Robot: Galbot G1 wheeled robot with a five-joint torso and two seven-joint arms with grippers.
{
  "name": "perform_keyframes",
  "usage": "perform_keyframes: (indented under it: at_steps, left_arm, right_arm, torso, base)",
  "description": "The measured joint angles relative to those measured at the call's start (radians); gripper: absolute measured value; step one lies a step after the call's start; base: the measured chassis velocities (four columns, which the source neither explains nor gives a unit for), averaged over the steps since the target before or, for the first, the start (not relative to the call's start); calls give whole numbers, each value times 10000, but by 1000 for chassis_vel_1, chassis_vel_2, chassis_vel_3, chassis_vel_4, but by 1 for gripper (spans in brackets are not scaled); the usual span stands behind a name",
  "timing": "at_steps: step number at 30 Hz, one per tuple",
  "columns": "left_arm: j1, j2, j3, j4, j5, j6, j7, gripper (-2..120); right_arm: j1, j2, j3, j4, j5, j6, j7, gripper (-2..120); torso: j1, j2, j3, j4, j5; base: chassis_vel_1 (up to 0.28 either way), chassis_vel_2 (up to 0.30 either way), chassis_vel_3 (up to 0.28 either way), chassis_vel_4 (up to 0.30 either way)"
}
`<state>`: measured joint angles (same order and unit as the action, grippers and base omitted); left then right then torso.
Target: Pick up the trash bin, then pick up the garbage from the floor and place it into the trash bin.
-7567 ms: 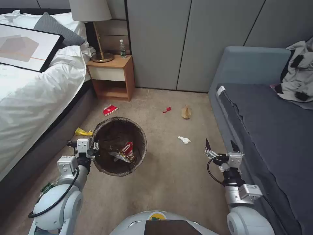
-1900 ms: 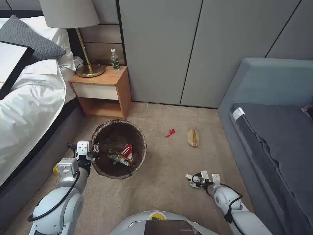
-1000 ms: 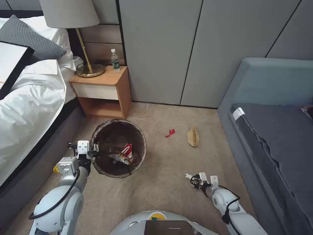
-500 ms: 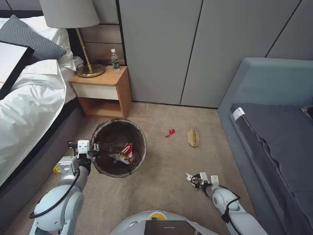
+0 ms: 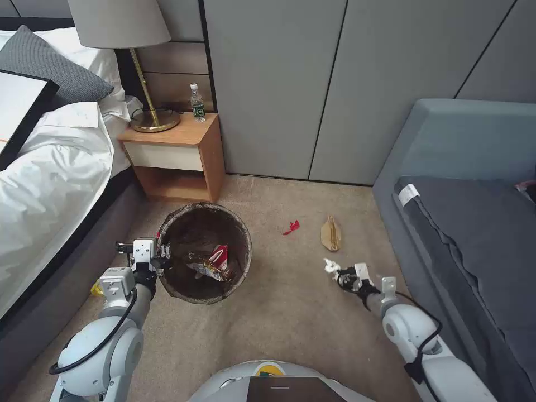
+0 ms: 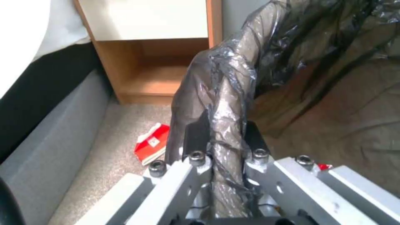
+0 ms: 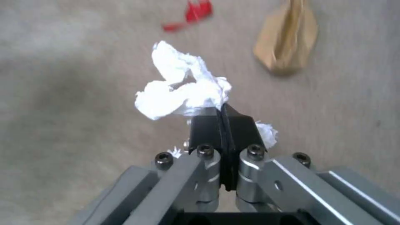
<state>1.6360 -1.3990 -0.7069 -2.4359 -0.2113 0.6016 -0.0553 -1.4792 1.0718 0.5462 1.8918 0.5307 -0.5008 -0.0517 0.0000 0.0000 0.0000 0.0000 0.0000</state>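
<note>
The trash bin (image 5: 204, 254) is hanging just off the carpet in front of the nightstand (image 5: 177, 156), its dark bag (image 6: 233, 93) folded over the rim and a red-and-white packet (image 5: 215, 262) lying inside; the left gripper (image 5: 158, 255) is clamping the near-left rim, its fingers (image 6: 196, 134) pinching rim and bag between them, with the left arm bending up from the robot's left shoulder and the wrist levelling at the rim. The crumpled white tissue (image 7: 181, 89) is being held above the carpet to the right of the bin; the right gripper (image 5: 341, 274) is gripping it, its black pads (image 7: 206, 131) pressing flat together on one edge, while the right arm is stretching forward and low from the right shoulder beside the grey sofa (image 5: 469, 223). Beyond the tissue the flattened brown paper bag (image 5: 331, 233) and the small red scrap (image 5: 291, 227) are lying on the carpet, near each other; another red-and-white packet (image 6: 152, 147) is lying on the floor beside the bin, near the bed (image 5: 50, 167).
</note>
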Motion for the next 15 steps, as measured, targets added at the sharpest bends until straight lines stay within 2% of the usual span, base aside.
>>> perform_keyframes:
  at_steps: [1,5,10,15]
  left_arm:
    - [0,0,0,0,0,0,0,3]
    - [2,43,23,0,-2,18,28,3]
    - [-2,67,45,0,-2,49,47,3]
    - [-15,101,59,16,-1,66,70,3]
  right_arm:
    - [0,0,0,0,0,0,0,0]
    - [-140,-379,321,1622,440,-388,-66,0]
    - [-35,-631,348,2579,780,-722,-70,0]
    - [490,-854,-69,3520,1295,-1173,85,0]
  torso:
    - [0,0,0,0,0]
    - [0,0,0,0,0]
    - [0,0,0,0,0]
    - [0,0,0,0,-2]
  base:
    - [0,0,0,0]
    - [0,0,0,0]
    - [0,0,0,0]
    - [0,0,0,0]
